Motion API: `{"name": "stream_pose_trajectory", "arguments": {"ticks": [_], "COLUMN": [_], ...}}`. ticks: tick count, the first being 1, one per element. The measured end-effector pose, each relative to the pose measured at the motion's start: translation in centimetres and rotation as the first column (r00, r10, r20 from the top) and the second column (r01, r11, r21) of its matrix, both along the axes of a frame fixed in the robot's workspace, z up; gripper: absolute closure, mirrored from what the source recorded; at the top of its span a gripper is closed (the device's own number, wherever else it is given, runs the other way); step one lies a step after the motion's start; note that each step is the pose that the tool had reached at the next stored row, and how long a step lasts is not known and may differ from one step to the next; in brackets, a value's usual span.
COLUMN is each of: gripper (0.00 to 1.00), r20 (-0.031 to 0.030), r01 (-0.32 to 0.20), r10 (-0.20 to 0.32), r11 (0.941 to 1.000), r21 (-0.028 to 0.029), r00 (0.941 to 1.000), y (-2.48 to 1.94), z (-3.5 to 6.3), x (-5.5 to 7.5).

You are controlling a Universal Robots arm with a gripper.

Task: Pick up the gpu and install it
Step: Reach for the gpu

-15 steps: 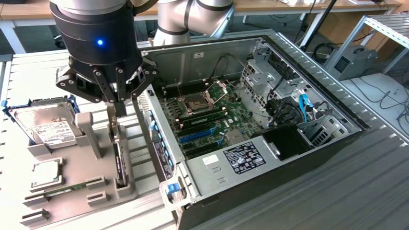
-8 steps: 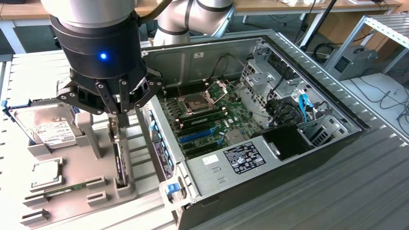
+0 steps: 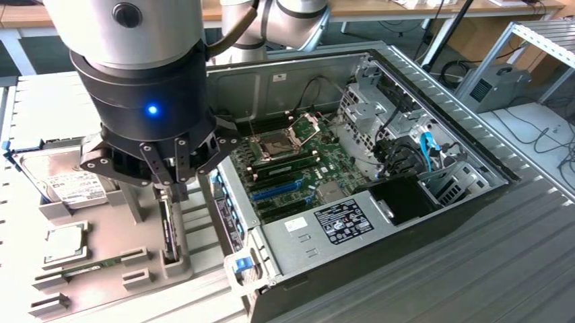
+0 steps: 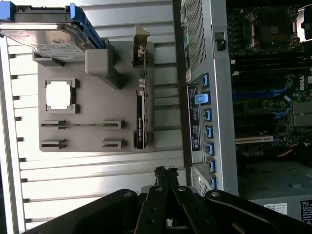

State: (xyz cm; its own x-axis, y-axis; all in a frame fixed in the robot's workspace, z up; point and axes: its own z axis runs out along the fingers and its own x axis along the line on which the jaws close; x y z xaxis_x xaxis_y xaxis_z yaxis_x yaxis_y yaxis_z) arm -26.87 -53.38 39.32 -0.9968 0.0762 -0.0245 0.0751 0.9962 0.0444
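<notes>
The gpu (image 3: 168, 232) stands on its edge in a slot of the grey holder block (image 3: 108, 235), beside the open computer case. It shows as a thin dark strip, with its silver end bracket (image 4: 141, 46) at one end. In the wrist view the gpu (image 4: 140, 119) sits ahead of the fingertips. My gripper (image 3: 174, 190) hangs just above the card's upper edge, apart from it. Its two fingers are shut together with nothing between them, and in the wrist view the gripper (image 4: 165, 171) has its tips touching.
The open computer case (image 3: 467, 145) lies at the exterior view's right, its motherboard showing blue card slots (image 3: 274, 192). The holder block also carries a silver hard drive (image 3: 67, 182), a square processor (image 3: 63, 242) and a long memory stick (image 3: 90, 268).
</notes>
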Motion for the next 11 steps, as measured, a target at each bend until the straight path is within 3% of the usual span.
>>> {"name": "stream_pose_trajectory", "arguments": {"ticks": [11], "gripper": [0.89], "r20": [-0.0001], "r01": [0.000], "r10": [0.000], "r11": [1.0000], "r21": [-0.0001], "r00": [1.0000], "y": [-1.00], "z": [0.00], "x": [-0.02]}}
